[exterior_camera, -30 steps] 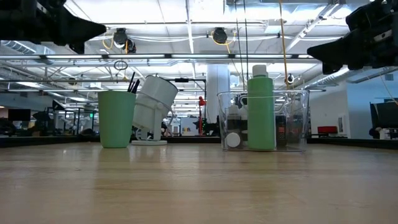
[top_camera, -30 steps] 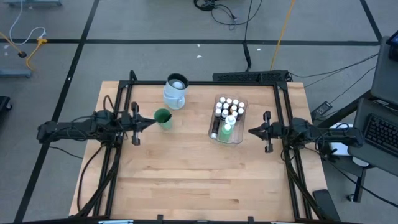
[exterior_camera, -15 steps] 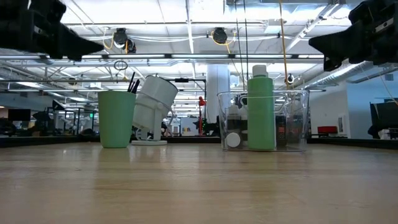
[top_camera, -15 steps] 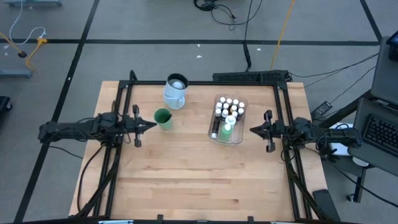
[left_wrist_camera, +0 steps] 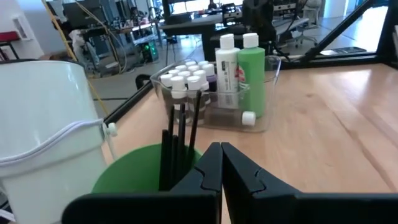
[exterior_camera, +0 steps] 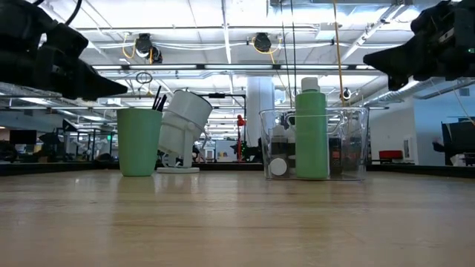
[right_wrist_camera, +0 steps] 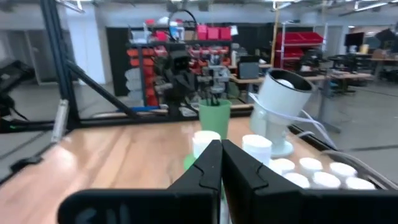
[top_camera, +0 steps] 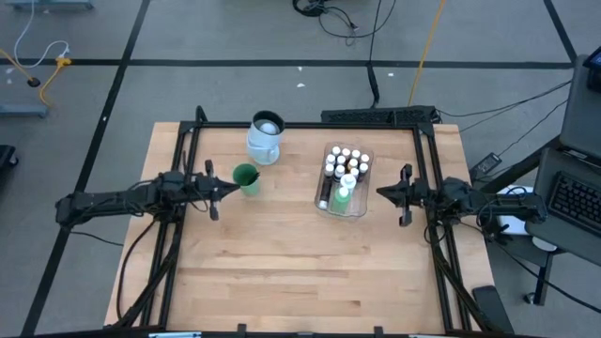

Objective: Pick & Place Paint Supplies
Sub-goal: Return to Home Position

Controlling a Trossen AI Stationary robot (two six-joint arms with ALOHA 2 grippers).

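- Your left wrist view shows about five brushes [left_wrist_camera: 179, 137] in the green cup [left_wrist_camera: 130, 171], at 11 o'clock on the table [top_camera: 282, 272]; the high view barely shows them.
- Tub [top_camera: 320, 199], 1 o'clock: roughly ten small bottles [top_camera: 344, 160], two tall bottles [left_wrist_camera: 252, 74].
- Left tool [left_wrist_camera: 221, 150] and right tool [right_wrist_camera: 221, 147] are both clenched, empty.

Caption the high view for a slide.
Paint bottles in the clear tub, green cup and mug alongside; left gripper and right gripper shut at either side.

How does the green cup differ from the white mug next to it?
The green cup stands upright; the white mug leans at a tilt. The cup is plain green, the mug white. Dark brushes stand in the cup; none show in the mug. The mug sits nearer the far edge than the cup. Both are open-topped and rest on the wooden table.
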